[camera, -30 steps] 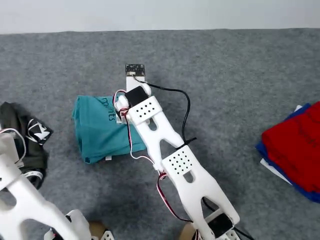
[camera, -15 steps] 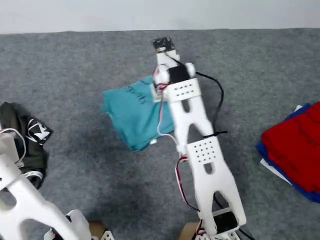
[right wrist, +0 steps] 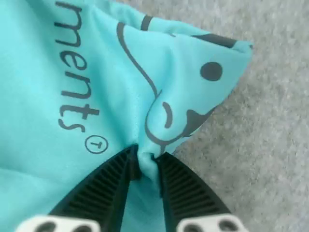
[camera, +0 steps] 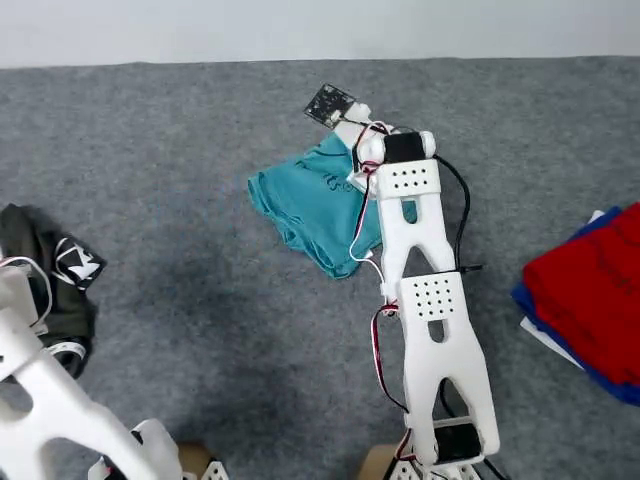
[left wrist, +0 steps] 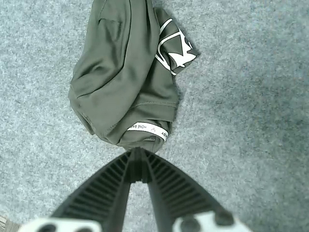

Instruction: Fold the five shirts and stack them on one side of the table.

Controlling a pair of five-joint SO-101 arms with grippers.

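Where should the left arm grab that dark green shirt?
Probably the banded hem of the shirt, approached from above, where the left pincer sits. That edge bulges up as a folded ridge below it. The pincer is shut, so open it first.

Likely a robotics lab: grey felt table (camera: 180,330), white robot arm (camera: 430,300), pale wall (camera: 300,25).

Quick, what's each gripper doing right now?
Left gripper: shut, tips in the air above the dark green shirt; no grip on cloth.
Right gripper: shut on the teal shirt.
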